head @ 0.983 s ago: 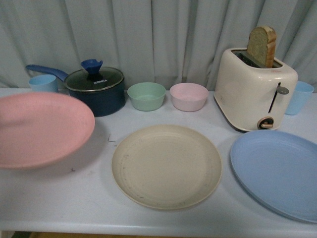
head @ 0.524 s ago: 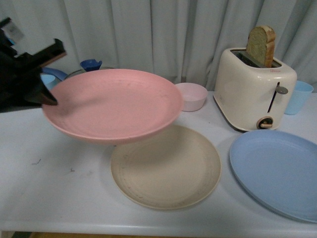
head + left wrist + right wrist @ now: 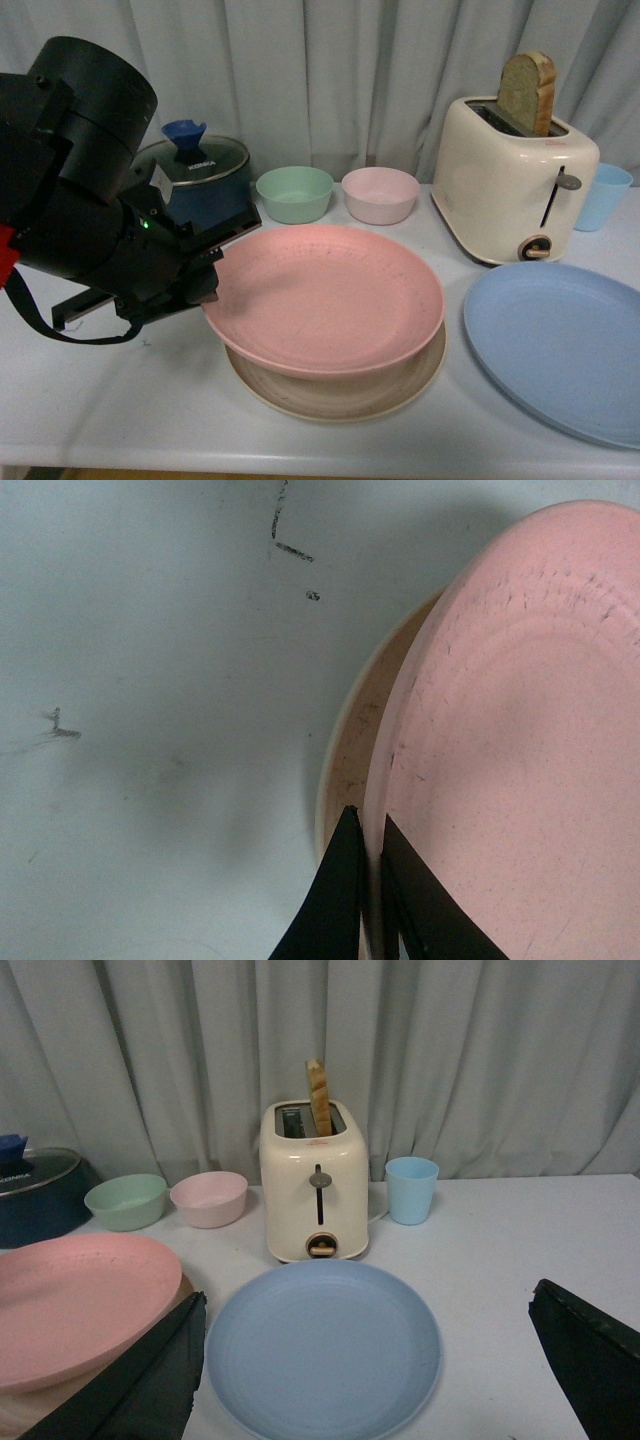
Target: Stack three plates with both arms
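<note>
the left fingers [image 3: 338, 905] pinch the rim of the pink plate [image 3: 325, 295], one finger on each face, as the black left arm [image 3: 80, 200] reaches over the white tabletop [image 3: 120, 400]. the pink plate stretches away from those fingers above the beige plate [image 3: 345, 398], which lies flat on the tabletop just below them with only its edge showing; whether the two plates touch cannot be told. the right fingers [image 3: 150, 1380] stand wide apart, holding nothing; the blue plate [image 3: 322, 1350] lies flat on the tabletop just ahead of them, in line with the gap between them, beside the pink plate and clear of it. beyond it from the right fingers stand a cream toaster [image 3: 313, 1195] with a slice of bread [image 3: 318, 1095] upright in its slot and a blue cup [image 3: 411, 1189]; a green bowl [image 3: 295, 193], a pink bowl [image 3: 381, 194] and a dark lidded pot [image 3: 200, 175] sit past the left fingers, near the curtain [image 3: 330, 70]
</note>
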Robot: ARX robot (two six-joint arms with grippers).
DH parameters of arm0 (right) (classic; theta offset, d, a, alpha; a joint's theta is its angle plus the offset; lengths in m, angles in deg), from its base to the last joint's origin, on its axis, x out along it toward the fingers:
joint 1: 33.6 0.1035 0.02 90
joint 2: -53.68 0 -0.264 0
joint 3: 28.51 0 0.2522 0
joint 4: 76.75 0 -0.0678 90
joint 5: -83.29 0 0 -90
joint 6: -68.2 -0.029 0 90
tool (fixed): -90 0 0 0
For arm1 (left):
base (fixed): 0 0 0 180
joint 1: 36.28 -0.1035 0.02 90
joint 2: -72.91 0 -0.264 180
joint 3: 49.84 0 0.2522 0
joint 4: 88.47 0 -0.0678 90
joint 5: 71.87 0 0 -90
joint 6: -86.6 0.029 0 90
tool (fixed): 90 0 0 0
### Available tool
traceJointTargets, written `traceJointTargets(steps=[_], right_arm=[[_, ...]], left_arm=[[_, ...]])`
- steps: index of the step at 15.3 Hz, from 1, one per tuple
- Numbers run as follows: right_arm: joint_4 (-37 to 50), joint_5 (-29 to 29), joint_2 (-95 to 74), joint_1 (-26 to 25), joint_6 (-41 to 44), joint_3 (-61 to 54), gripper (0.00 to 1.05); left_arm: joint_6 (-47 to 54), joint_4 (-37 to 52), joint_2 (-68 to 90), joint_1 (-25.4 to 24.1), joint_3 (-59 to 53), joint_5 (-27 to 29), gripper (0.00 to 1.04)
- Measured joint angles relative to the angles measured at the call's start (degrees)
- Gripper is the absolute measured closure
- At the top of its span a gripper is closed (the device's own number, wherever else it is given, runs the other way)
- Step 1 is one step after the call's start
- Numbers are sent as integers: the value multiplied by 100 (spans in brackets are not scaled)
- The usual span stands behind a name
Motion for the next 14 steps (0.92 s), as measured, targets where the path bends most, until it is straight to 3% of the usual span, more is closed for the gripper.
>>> traceJointTargets(steps=[3,8,11,13,14], right_arm=[[0,2,2,0,0,0,6],[-2,0,2,0,0,0,6],[0,0,2,0,0,0,6],[0,0,2,0,0,0,6],[-2,0,2,0,0,0,6]], left_arm=[[-127,221,352,59,0,297,102],[-162,321,476,66,-26,315,82],[-72,673,149,57,-356,267,61],[459,1696,-955,57,-951,361,34],[970,3198,-1117,109,-1196,807,34]])
